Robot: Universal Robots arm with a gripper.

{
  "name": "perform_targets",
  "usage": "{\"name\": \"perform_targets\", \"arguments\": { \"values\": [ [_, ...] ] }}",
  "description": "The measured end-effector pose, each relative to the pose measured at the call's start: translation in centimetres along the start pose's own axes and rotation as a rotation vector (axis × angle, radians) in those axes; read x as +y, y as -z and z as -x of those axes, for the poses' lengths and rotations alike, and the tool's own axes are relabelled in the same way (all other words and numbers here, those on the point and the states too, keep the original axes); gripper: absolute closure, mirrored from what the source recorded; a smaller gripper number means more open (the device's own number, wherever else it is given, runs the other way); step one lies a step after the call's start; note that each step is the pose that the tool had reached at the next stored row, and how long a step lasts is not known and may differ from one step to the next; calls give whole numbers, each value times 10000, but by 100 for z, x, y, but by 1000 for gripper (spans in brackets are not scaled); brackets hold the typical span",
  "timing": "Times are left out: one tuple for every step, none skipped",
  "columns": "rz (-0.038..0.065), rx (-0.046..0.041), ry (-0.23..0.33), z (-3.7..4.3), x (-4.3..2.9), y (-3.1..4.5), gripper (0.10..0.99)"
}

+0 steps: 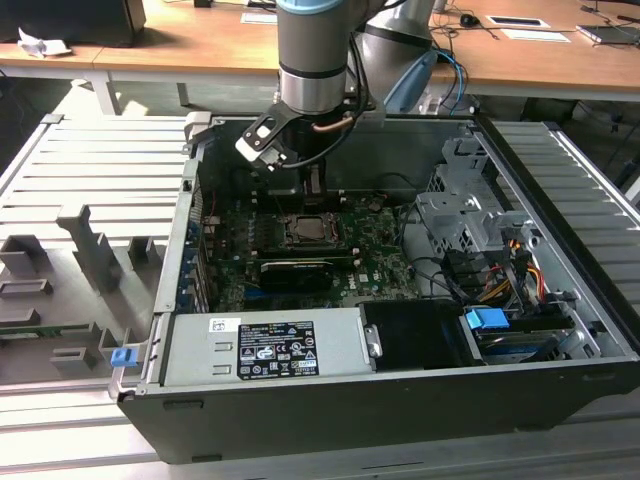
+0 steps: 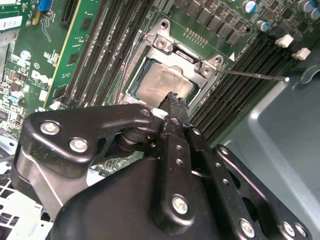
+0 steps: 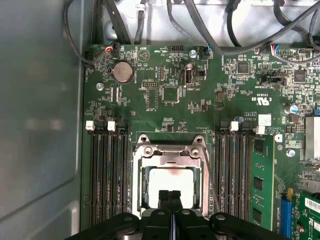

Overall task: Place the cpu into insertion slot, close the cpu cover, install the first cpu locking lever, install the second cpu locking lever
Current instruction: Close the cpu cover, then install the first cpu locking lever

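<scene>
Gripper (image 3: 170, 196) jaws are pressed together with nothing between them, as you can see in both wrist views; the tips hang directly over the cpu (image 3: 170, 181), at the side of it farthest from the screwed end of the cpu cover (image 3: 170, 154); whether they touch the metal you cannot tell. You will find the cpu seated in the insertion slot (image 3: 145, 187) on the green board (image 3: 165, 115), silvery face up; the cover looks to be lying down around it. In the second wrist view a thin locking lever (image 2: 255, 75) runs from the cover's corner out across the memory slots (image 2: 235, 75), well apart from the tips.
</scene>
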State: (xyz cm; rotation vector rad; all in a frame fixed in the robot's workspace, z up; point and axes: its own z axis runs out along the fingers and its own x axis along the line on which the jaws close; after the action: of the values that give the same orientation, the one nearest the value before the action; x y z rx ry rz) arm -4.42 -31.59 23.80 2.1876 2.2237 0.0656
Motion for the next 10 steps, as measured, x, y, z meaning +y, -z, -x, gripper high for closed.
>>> {"name": "perform_targets", "arguments": {
  "values": [
    [0, 0, -1, 0, -4, 0, 980],
    [0, 0, 0, 0, -12, 0, 980],
    [0, 0, 2, 0, -12, 1, 980],
    [0, 0, 0, 0, -13, 2, 980],
    [0, -14, -1, -1, -13, 9, 980],
    [-1, -24, 2, -1, -11, 29, 980],
    [0, -23, 2, -2, -11, 39, 980],
    [2, -21, 0, -2, -13, 40, 980],
    [1, -23, 0, -2, -13, 42, 980],
    [0, -25, 1, -2, -13, 47, 980]
  ]
}}
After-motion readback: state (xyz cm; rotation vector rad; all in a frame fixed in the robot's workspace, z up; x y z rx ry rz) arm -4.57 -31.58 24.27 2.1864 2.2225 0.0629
